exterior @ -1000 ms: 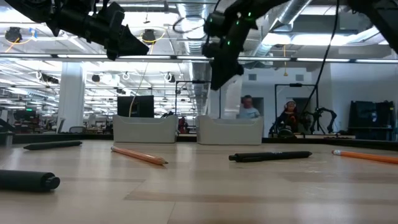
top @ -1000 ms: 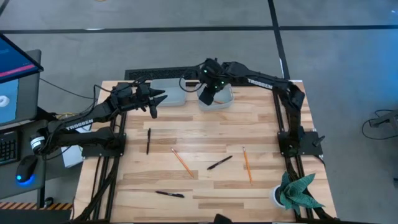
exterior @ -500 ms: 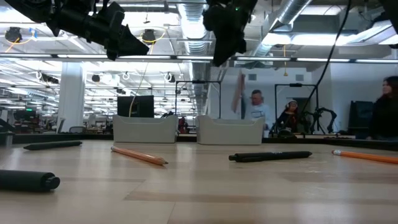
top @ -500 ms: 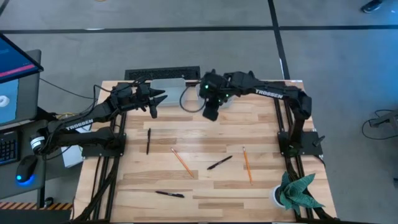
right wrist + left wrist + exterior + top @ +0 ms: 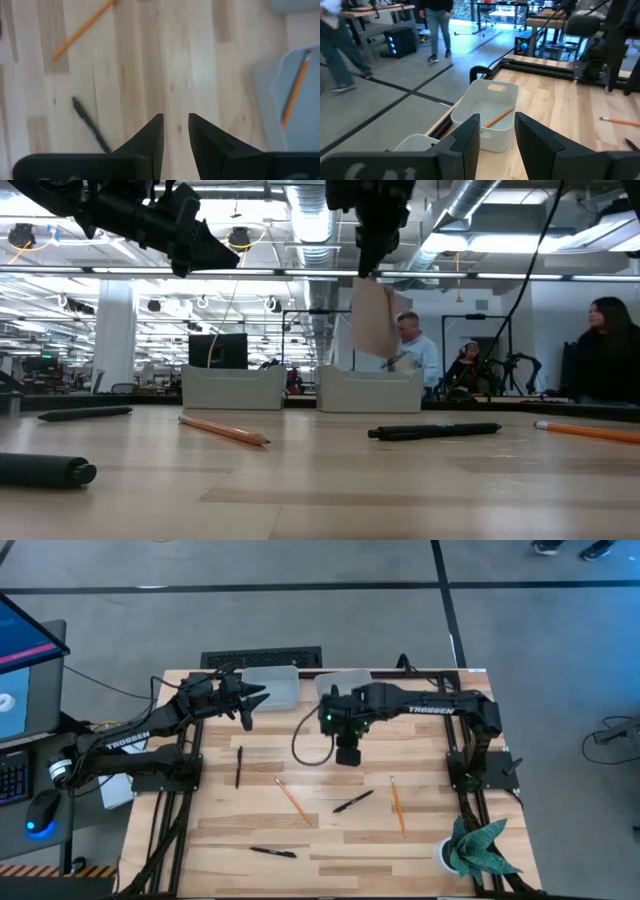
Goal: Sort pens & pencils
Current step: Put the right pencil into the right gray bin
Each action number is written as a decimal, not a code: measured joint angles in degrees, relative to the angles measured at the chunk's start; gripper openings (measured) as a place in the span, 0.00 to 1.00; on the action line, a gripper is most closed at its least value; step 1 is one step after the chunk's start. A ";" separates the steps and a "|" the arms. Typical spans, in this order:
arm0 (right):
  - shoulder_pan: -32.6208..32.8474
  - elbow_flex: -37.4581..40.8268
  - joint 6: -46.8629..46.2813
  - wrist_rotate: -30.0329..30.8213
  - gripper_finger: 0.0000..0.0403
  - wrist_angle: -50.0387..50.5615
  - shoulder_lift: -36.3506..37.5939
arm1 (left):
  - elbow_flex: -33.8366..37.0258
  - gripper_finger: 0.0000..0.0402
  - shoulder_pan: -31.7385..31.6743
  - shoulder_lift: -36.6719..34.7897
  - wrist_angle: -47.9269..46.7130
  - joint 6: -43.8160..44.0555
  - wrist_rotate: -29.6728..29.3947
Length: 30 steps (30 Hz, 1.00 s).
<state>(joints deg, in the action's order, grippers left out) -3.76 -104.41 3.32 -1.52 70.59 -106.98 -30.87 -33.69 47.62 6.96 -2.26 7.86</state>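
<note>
Three black pens lie flat on the table: one at the left (image 5: 238, 766), one at the middle (image 5: 353, 801) and one by the near edge (image 5: 273, 852). Two orange pencils (image 5: 292, 799) (image 5: 397, 805) lie flat on either side of the middle pen. A further pencil (image 5: 497, 118) lies in the right-hand bin (image 5: 345, 683). My right gripper (image 5: 347, 752) hangs open over the table's middle, pointing down, with the middle pen (image 5: 90, 125) ahead of it. My left gripper (image 5: 250, 702) waits open in the air by the left-hand bin (image 5: 272, 687).
Two pale bins stand side by side at the far edge (image 5: 232, 387) (image 5: 370, 390). A potted plant (image 5: 475, 845) sits at the near right corner. A dark strip (image 5: 262, 658) lies beyond the far edge. People stand in the room behind the table (image 5: 605, 350).
My right gripper has swung from above the right-hand bin toward the table's near edge, out over the middle of the table, and now points down. The pens and pencils have stayed where they were.
</note>
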 joint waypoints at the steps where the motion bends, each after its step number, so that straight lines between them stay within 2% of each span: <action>1: 0.49 0.57 -0.37 0.00 0.28 0.93 -0.06 | 0.01 0.28 0.00 0.00 0.00 0.05 0.69; 8: 4.37 5.73 -8.95 -0.14 0.28 5.45 0.71 | 0.00 0.28 0.00 0.00 -0.35 5.68 6.51; 12: 6.92 10.17 -13.24 -0.18 0.28 3.74 3.73 | 0.01 0.28 0.00 0.00 -0.91 7.90 9.86; 16: 9.29 15.80 -19.62 -0.17 0.28 -0.86 7.90 | 0.00 0.28 0.07 0.01 -2.52 9.07 10.33; 22: 12.51 25.74 -32.94 0.74 0.28 -8.80 15.99 | 0.00 0.28 1.11 0.00 -3.65 9.18 9.82; 30: 16.84 38.56 -57.70 4.90 0.28 -10.62 21.85 | 0.00 0.28 2.63 0.02 -3.61 9.18 9.23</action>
<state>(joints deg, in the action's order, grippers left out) 13.08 -65.85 -54.37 3.38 59.97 -85.13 -30.87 -31.06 47.64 3.35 6.92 17.09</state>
